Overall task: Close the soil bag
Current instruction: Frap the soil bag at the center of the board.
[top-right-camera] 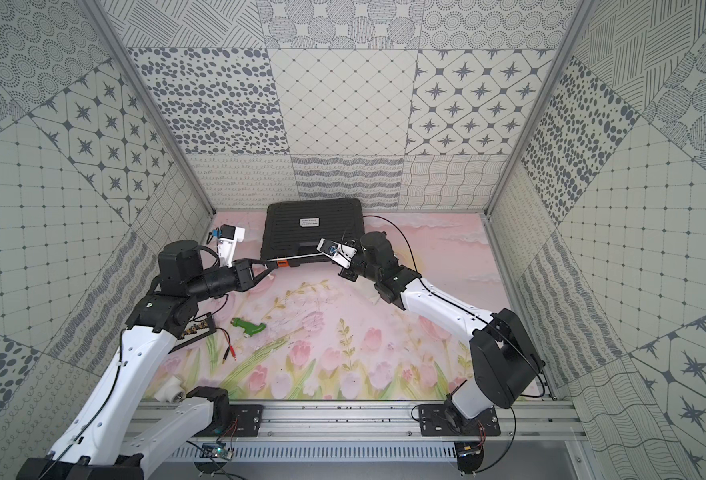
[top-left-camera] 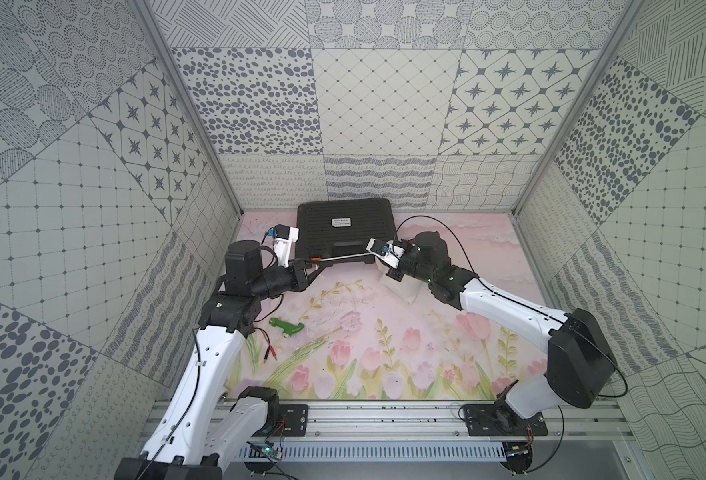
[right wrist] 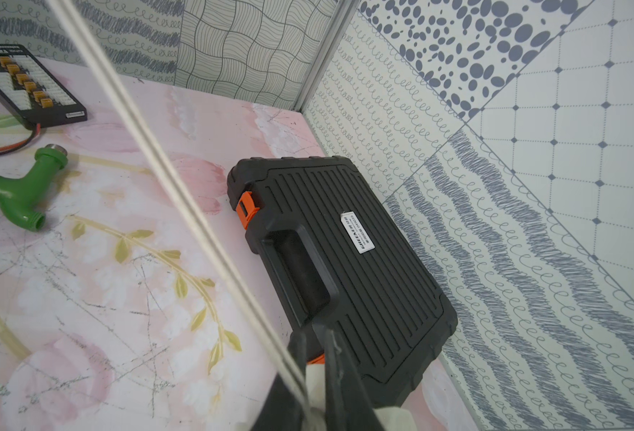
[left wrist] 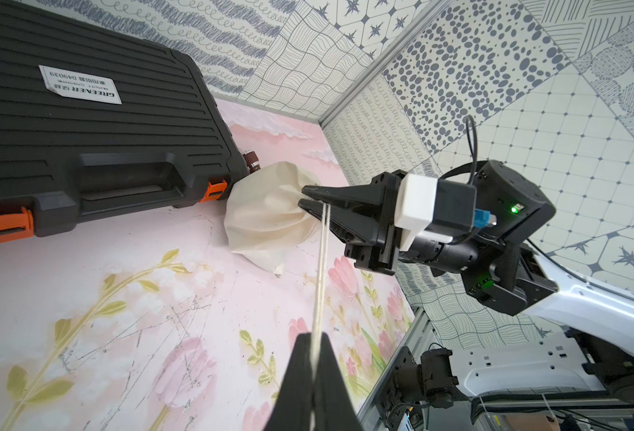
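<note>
While the left gripper (left wrist: 312, 341) has its jaws clamped on the taut cords (left wrist: 322, 268), the right gripper (left wrist: 305, 197) pinches the gathered mouth of the soil bag (left wrist: 263, 220); it lies on the table (left wrist: 121, 298), just beside the black case (left wrist: 84, 123), by an orange latch (left wrist: 214, 189).

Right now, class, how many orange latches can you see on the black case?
2. One latch beside the cloth bag, the other past the handle; others may be hidden.
</note>
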